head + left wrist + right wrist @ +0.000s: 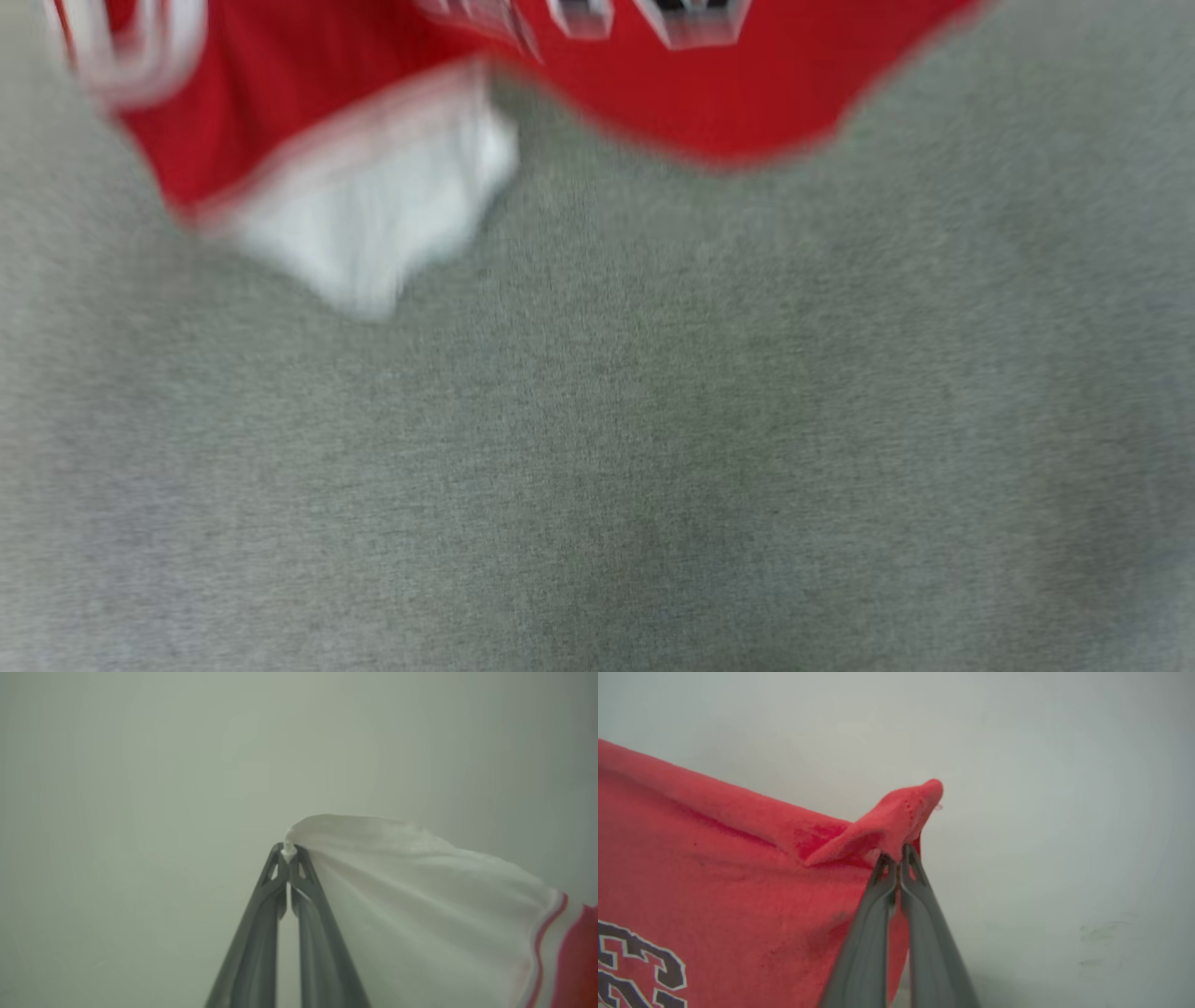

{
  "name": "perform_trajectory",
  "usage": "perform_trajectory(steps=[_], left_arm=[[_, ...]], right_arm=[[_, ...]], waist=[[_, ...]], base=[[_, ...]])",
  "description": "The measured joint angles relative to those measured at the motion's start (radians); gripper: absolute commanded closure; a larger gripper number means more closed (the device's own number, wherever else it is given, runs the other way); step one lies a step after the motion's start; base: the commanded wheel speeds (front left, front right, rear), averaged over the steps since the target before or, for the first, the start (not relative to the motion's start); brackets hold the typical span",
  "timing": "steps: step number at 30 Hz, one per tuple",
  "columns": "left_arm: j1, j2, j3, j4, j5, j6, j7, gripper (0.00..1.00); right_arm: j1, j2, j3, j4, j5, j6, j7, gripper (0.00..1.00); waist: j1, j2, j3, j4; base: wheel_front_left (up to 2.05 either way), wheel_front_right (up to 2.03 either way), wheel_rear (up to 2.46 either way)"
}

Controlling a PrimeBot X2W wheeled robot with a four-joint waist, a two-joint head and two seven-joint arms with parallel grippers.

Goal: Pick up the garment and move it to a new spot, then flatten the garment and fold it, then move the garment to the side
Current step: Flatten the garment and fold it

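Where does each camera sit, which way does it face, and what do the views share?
Head: on the head, facing down at a grey surface and the blurred garment.
Left wrist: on the left arm, looking along the left fingers, shut on the white sleeve.
Right wrist: on the right arm, looking along the right fingers, shut on a red corner.
Shared: all three show the garment.

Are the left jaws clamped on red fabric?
No: the left jaws are shut on a white sleeve corner of the garment, and red begins only beyond the striped trim.
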Motion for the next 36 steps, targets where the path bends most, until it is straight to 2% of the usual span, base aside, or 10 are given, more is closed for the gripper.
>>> perform_trajectory(steps=[8, 11, 12, 16, 21, 27, 29, 30, 36], left_arm=[[-0.302, -0.11, -0.056, 0.295, 0.082, -0.038, -0.148, 1.0], [-0.325, -0.158, -0.065, 0.384, 0.082, -0.038, -0.209, 1.0], [-0.319, -0.19, -0.072, 0.421, 0.088, -0.03, -0.246, 1.0], [-0.269, -0.223, -0.072, 0.452, 0.083, -0.027, -0.268, 1.0], [-0.061, -0.282, -0.078, 0.44, 0.083, -0.023, -0.273, 1.0], [0.25, -0.33, -0.073, 0.377, 0.088, -0.021, -0.276, 1.0], [0.299, -0.335, -0.072, 0.364, 0.089, -0.021, -0.276, 1.0], [0.394, -0.34, -0.075, 0.346, 0.09, -0.021, -0.276, 1.0], [0.661, -0.346, -0.103, 0.306, 0.079, -0.015, -0.275, 1.0]], right_arm=[[-0.261, 0.016, 0.03, 0.254, -0.105, 0.0, -0.211, 1.0], [-0.314, 0.017, 0.046, 0.332, -0.137, 0.0, -0.268, 1.0], [-0.32, 0.017, 0.067, 0.371, -0.143, 0.0, -0.303, 1.0], [-0.309, 0.011, 0.093, 0.424, -0.143, 0.0, -0.347, 1.0], [-0.181, 0.0, 0.158, 0.517, -0.123, 0.0, -0.432, 1.0], [0.009, -0.019, 0.227, 0.568, -0.087, 0.0, -0.486, 1.0], [0.04, -0.023, 0.233, 0.573, -0.079, 0.0, -0.492, 1.0], [0.1, -0.034, 0.254, 0.578, -0.061, 0.0, -0.499, 1.0], [0.308, -0.068, 0.309, 0.579, 0.002, 0.0, -0.519, 1.0]], waist=[[0.0, 0.0, 0.132, 0.013], [0.0001, 0.0, 0.166, 0.033], [0.0001, 0.0, 0.182, 0.053], [0.0, 0.0, 0.201, 0.079], [0.0, 0.0, 0.203, 0.116], [-0.0001, 0.0, 0.141, 0.135], [-0.0001, 0.0, 0.126, 0.138], [-0.0002, 0.0, 0.095, 0.145], [-0.0002, 0.0, -0.011, 0.166]], base=[[0.0, 0.0, 0.0], [0.0, 0.0, 0.0], [0.0, 0.0, 0.0], [0.0, 0.0, 0.0], [0.0, 0.0, 0.0], [0.0, 0.0, 0.0], [0.0, 0.0, 0.0], [0.0, 0.0, 0.0], [0.0, 0.0, 0.0]])
